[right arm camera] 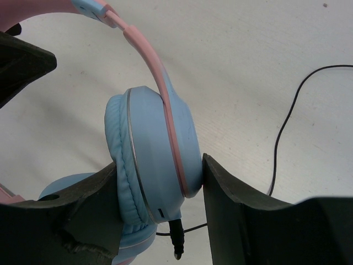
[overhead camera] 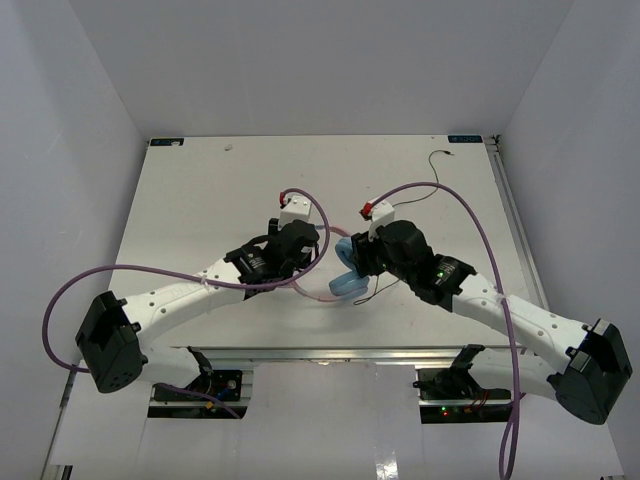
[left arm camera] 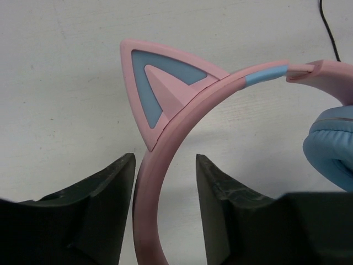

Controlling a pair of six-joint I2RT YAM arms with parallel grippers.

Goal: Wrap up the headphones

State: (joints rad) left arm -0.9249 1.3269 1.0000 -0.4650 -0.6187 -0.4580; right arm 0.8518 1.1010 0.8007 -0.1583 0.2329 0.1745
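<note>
The headphones [overhead camera: 346, 284] lie at the table's middle between my two grippers. In the left wrist view my left gripper [left arm camera: 165, 168] is open, its jaws either side of the pink headband [left arm camera: 165, 138]; the band lies against the left finger, with a gap to the right one. A pink-and-blue cat ear [left arm camera: 157, 83] stands just beyond. My right gripper [right arm camera: 160, 171] is shut on a light-blue ear cup [right arm camera: 157, 143], both fingers touching it. The black plug [right arm camera: 176, 234] sits in the cup's bottom, and the thin black cable [right arm camera: 287, 121] trails away to the right.
Thick purple arm cables [overhead camera: 480, 230] loop over both arms. The loose end of the black cable [overhead camera: 438, 156] lies at the far right of the table [overhead camera: 200, 190]. A metal rail [overhead camera: 515, 220] runs along the right edge. White walls enclose three sides.
</note>
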